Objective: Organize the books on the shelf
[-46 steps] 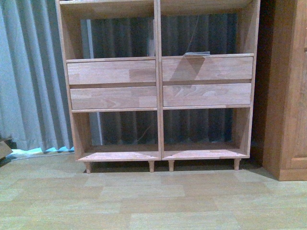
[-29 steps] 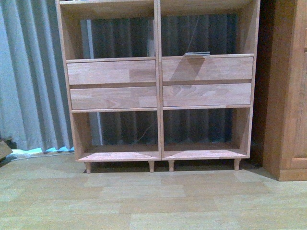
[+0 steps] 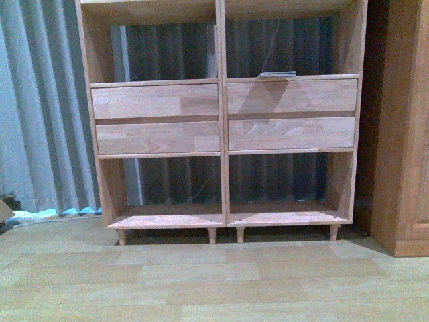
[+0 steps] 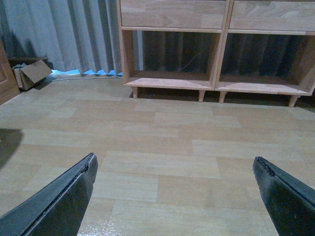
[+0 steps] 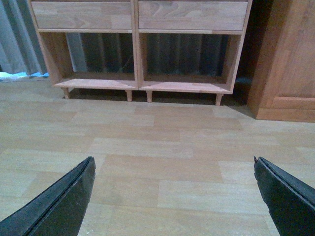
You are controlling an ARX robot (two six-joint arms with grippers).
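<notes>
The light wood shelf (image 3: 221, 121) stands straight ahead on short legs, with four flat drawer fronts and open compartments. A thin pale flat thing (image 3: 277, 74) lies in the upper right compartment; I cannot tell whether it is a book. The white paperback and the teal book are otherwise out of view. The lower compartments show in the left wrist view (image 4: 211, 73) and the right wrist view (image 5: 138, 73) and hold nothing. My left gripper (image 4: 174, 158) and my right gripper (image 5: 173, 160) are both open and empty, low over the floor, well short of the shelf.
A darker orange-brown cabinet (image 3: 402, 134) stands right of the shelf and shows in the right wrist view (image 5: 285, 59). A grey curtain (image 3: 40, 100) hangs behind and to the left. A cardboard box (image 4: 32, 73) sits by the curtain. The floor is pale wood planks (image 3: 214, 282).
The shelf looks slightly larger and shifted in the front view, so the view has moved a little closer. Nothing on the shelf has moved.
</notes>
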